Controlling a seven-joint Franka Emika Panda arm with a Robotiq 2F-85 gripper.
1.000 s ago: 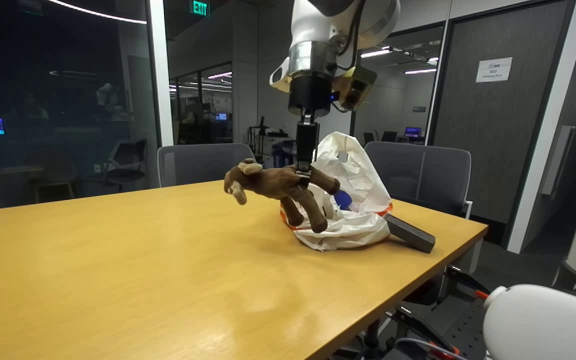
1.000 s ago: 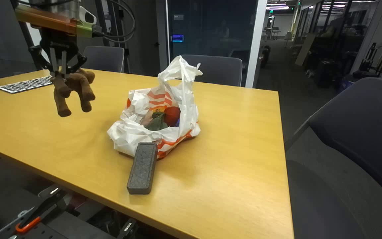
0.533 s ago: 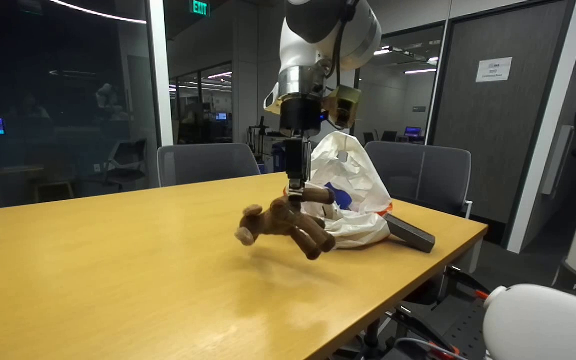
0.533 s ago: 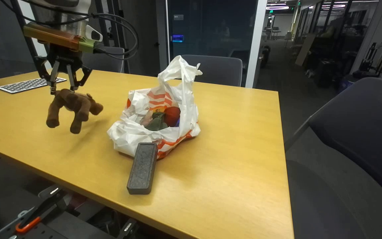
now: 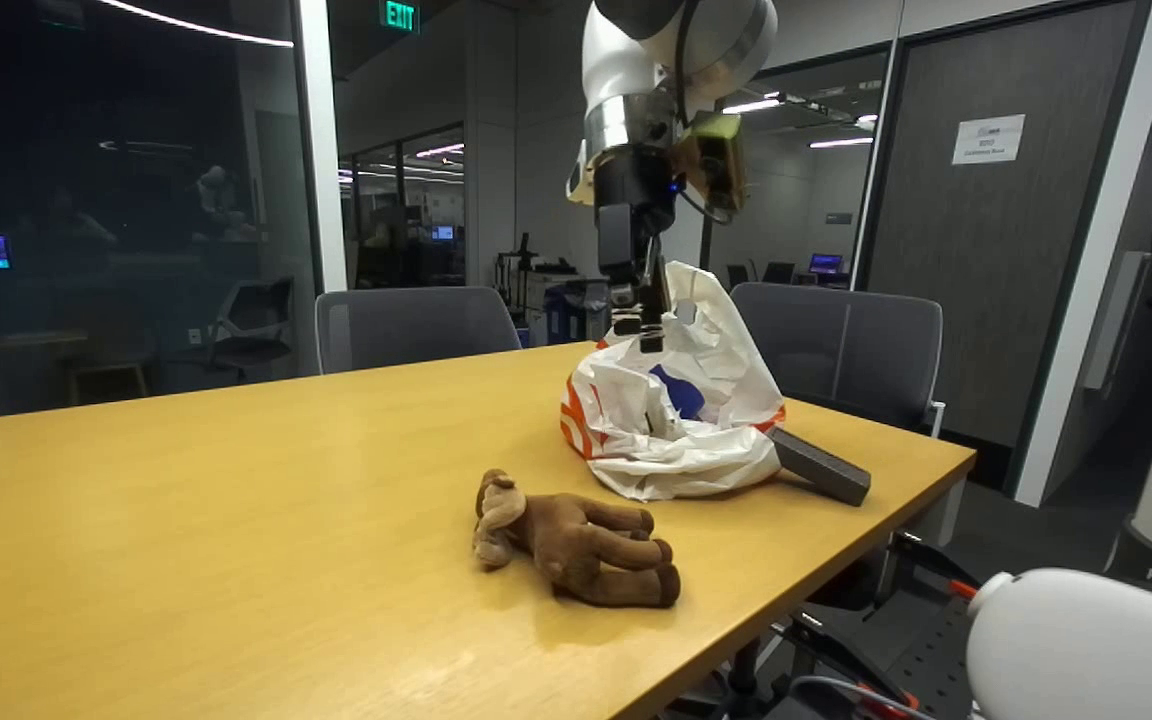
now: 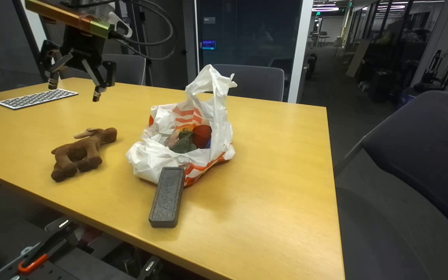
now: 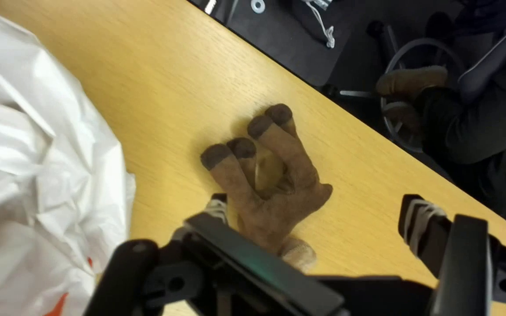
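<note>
- Bench (image 5: 236,560): one, yellow wood-toned top, in both exterior views.
- Carrier bag (image 6: 221,126): one, white plastic, orange-red printed stripes, standing on the bench with mouth gaping and handle upright; brand not readable.
- Keyboard (image 6: 37,99): one, white, on the bench at far left in an exterior view; key legends too small to read.
- Door notice (image 5: 988,140): white sheet, lettering too small to read.
- Sign (image 5: 399,16): lit green, reading "EXIT".
- Stuffed animal (image 5: 571,540): brown, darker feet, tan about the head; lying on its side on the bench, near the edge, beside the bag but apart from it.
- Fingers (image 7: 431,237): a pair, spread wide, pale bands about the tips; raised above the bench, apart from the stuffed animal, which shows beneath them in the wrist view.
- Block (image 6: 167,198): dark grey, textured face, tilted, one end against the bag.
- Bag contents: red rounded item (image 6: 202,136), grey-green item (image 6: 185,144), blue item (image 5: 682,393), partly hidden.
</note>
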